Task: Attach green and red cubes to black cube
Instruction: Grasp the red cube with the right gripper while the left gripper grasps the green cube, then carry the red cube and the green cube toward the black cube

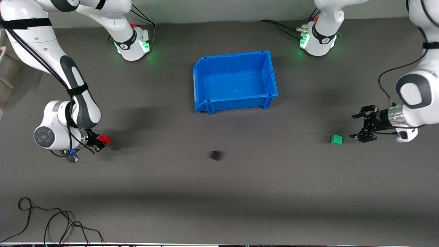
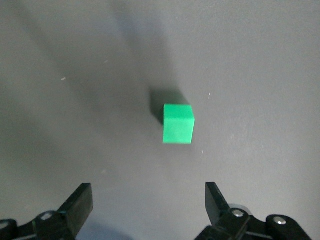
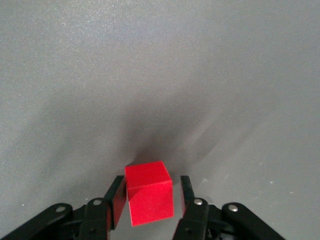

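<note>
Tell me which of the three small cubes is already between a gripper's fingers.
The small bright red cube, between the right gripper fingers. The green cube sits free on the table before the open left gripper; the black cube lies alone.

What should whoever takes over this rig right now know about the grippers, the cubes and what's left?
Right gripper: closing on the red cube, toward the right arm's end of the table.
Left gripper: open, beside the green cube, which sits on the table ungrasped.
Black cube: alone mid-table, nearer the front camera than the blue bin.
Under way: grasping red.
Left: grasp green, bring both to the black cube and attach them.
</note>
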{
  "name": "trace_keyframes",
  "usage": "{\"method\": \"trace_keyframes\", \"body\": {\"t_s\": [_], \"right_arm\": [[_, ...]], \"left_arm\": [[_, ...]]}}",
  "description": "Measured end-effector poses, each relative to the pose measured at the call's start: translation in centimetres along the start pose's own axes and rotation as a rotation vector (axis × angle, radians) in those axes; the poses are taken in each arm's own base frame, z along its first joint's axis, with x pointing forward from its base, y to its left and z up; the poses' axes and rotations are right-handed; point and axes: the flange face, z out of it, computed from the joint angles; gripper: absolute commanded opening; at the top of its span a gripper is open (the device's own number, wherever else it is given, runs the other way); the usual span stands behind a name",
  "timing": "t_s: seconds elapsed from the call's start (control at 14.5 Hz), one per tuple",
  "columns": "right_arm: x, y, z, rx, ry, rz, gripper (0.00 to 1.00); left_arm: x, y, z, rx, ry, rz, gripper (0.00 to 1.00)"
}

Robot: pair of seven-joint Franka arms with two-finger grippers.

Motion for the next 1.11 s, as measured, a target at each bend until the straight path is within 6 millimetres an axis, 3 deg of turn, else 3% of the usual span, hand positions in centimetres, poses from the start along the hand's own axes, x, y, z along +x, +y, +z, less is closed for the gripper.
{"method": "trace_keyframes", "body": {"t_s": [0.21, 0.48, 0.62, 0.83, 0.97, 1.11], "right_arm": [[0.0, -0.1, 0.6, -0.007, -0.006, -0.003, 0.38], [0.2, -0.9, -0.7, 0.001, 0.006, -0.01, 0.37], [-0.8, -2.7, -2.8, -0.025, -0.008, -0.032, 0.36], [-4.1, -7.1, -6.6, -0.044, -0.002, 0.062, 0.35], [-7.4, -10.5, -8.0, 0.018, -0.05, 0.155, 0.35], [-10.7, -14.1, -8.8, 0.087, -0.137, 0.237, 0.35]], "left_arm": [[1.5, 0.1, 2.8, -0.014, 0.004, -0.002, 1.0], [2.8, 0.3, 4.9, -0.052, 0.008, -0.043, 1.0], [3.2, 0.4, 5.8, -0.062, 0.02, -0.051, 1.0], [2.8, 1.0, 7.4, -0.068, 0.026, -0.046, 0.99], [2.7, 1.1, 8.2, -0.064, 0.025, -0.045, 0.63], [2.8, 1.0, 8.4, -0.062, 0.023, -0.047, 0.42]]}}
